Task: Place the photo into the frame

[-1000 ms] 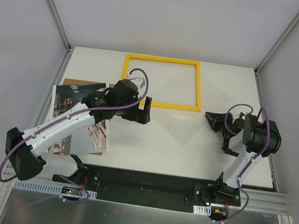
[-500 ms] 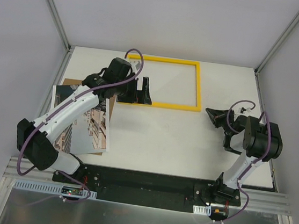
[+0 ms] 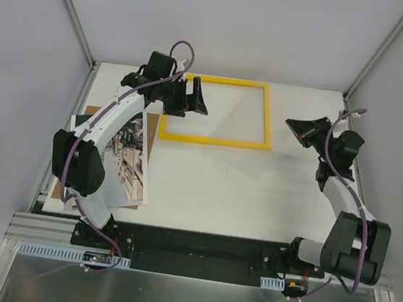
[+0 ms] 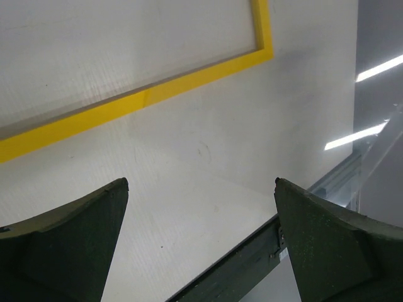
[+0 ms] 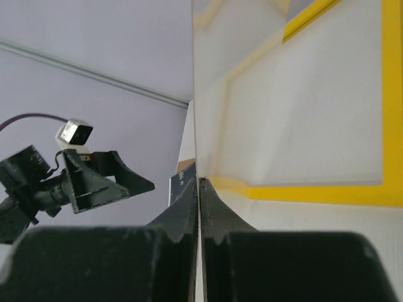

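Note:
The yellow frame (image 3: 216,137) lies flat at the far middle of the white table. It also shows in the left wrist view (image 4: 189,85) and the right wrist view (image 5: 315,194). The photo (image 3: 128,164) lies at the left on a brown backing board (image 3: 93,111), partly under my left arm. My left gripper (image 3: 199,97) is open and empty above the frame's far left corner; in its own view (image 4: 200,182) bare table shows between the fingers. My right gripper (image 3: 298,129) is shut on the edge of a thin clear sheet, right of the frame and pointing left (image 5: 199,180).
Walls with metal corner posts (image 3: 71,12) close the table at the left, back and right. A black rail (image 3: 198,245) carrying the arm bases runs along the near edge. A dark table-edge rail (image 4: 239,264) shows in the left wrist view.
My left arm has swung from the frame's near left corner to the frame's far left corner. My right arm has stretched farther back, its gripper closing fully. The photo and frame have stayed in place.

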Controlling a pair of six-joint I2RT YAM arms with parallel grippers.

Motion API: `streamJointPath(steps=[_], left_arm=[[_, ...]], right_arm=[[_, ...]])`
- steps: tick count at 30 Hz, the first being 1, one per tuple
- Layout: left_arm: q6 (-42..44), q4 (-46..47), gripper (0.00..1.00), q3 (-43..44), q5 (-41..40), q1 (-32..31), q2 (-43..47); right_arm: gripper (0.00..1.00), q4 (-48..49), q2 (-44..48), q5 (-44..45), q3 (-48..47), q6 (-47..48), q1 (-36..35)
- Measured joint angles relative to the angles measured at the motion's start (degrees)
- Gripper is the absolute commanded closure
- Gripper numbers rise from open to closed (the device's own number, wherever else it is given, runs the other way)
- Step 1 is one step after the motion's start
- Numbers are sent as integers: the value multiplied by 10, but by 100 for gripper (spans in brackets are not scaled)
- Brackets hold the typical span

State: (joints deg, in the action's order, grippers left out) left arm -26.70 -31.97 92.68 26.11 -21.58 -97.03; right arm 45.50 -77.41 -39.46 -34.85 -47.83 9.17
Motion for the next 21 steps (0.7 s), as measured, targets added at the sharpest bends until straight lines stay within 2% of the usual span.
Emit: streamJointPath(steps=[3,12,21], left_arm=[[1,6,1,3,16,10,-24],[5,73,1,4,120,30,-108],[8,192,1,13,251,30,-164]], right_arm=[[99,-130,66,-3,-63,55,-8],[99,-363,138,-18,-144,134,-32],[99,-484,165,-30,-216,151,-54]])
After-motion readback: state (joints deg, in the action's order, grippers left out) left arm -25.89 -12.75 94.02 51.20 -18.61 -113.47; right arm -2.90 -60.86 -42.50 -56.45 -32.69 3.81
